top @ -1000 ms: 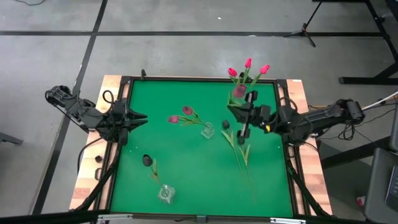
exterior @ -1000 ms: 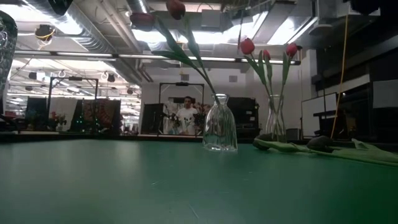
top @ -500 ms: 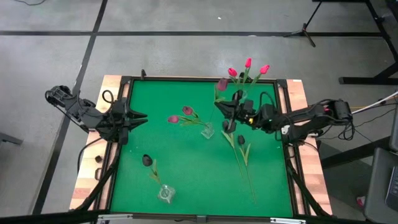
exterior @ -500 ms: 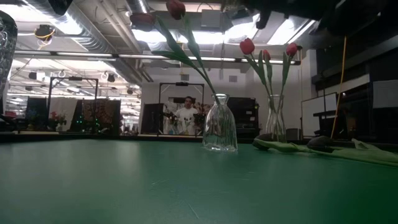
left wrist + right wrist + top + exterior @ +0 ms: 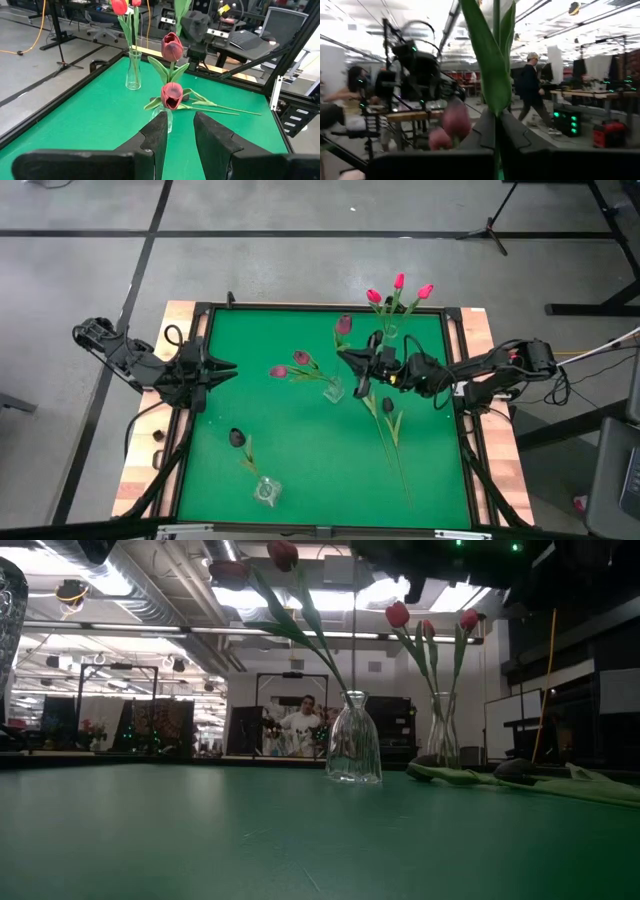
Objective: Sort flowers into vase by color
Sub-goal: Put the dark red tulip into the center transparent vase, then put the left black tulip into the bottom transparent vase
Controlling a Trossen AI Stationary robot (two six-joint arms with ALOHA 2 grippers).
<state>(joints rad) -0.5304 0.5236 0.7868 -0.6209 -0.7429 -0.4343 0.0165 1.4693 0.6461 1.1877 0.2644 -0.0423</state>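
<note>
- Right gripper [image 5: 362, 367] now sits over the table's middle, toward the far edge, nearer the centre than a second ago; its fingers are pressed together on the stem of a mauve tulip [image 5: 343, 326], clamped between the pads in the right wrist view.
- The held tulip's head has shifted with the arm, away from the far vase [image 5: 386, 332] near the far right corner and toward the centre vase [image 5: 333, 390].
- Far vase holds three bright red tulips [image 5: 398, 288]; centre vase holds two mauve tulips [image 5: 290, 364]; both unchanged.
- Loose flowers [image 5: 392, 430] lie on the green table [image 5: 300, 460] right of centre, unmoved.
- Near vase [image 5: 266, 491] by the near edge carries one dark tulip [image 5: 236, 438], unchanged.
- Left gripper [image 5: 226, 368] waits at the left edge, fingers slightly spread, holding nothing.
</note>
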